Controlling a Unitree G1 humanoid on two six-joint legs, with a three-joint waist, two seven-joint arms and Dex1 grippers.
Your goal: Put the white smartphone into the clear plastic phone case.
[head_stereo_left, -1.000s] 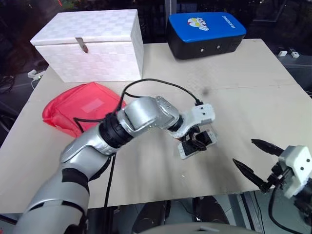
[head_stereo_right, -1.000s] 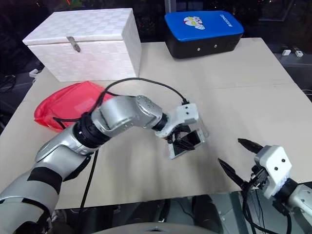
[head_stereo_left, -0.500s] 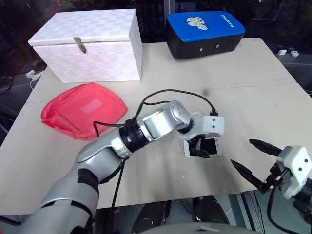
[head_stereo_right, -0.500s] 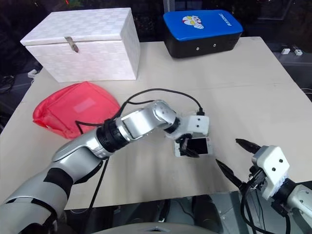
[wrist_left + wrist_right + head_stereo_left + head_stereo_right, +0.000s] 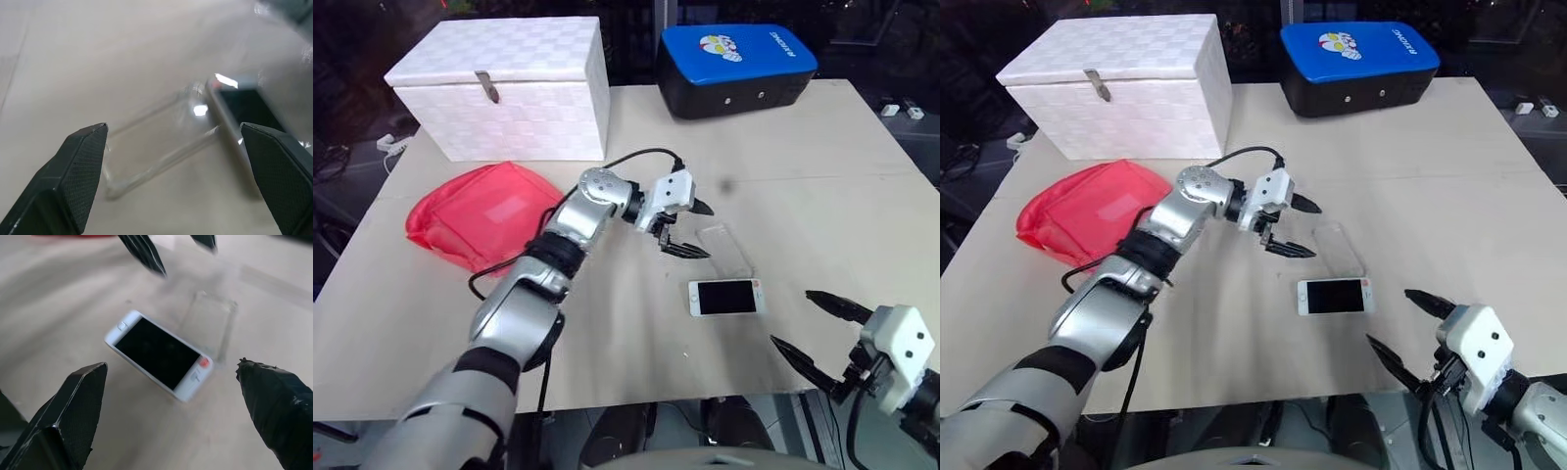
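Nearest me, my right gripper (image 5: 822, 333) hangs off the tabletop (image 5: 822, 196) edge, fingers spread, holding nothing. Just beyond it the white smartphone (image 5: 725, 297) lies flat, screen up. Touching or nearly touching its far edge lies the clear plastic phone case (image 5: 724, 250), also flat. Farther in, my left gripper (image 5: 683, 227) hovers beside the case, fingers released and empty. As I judge it, I should pin the case, then seat the phone corner first without skidding either.
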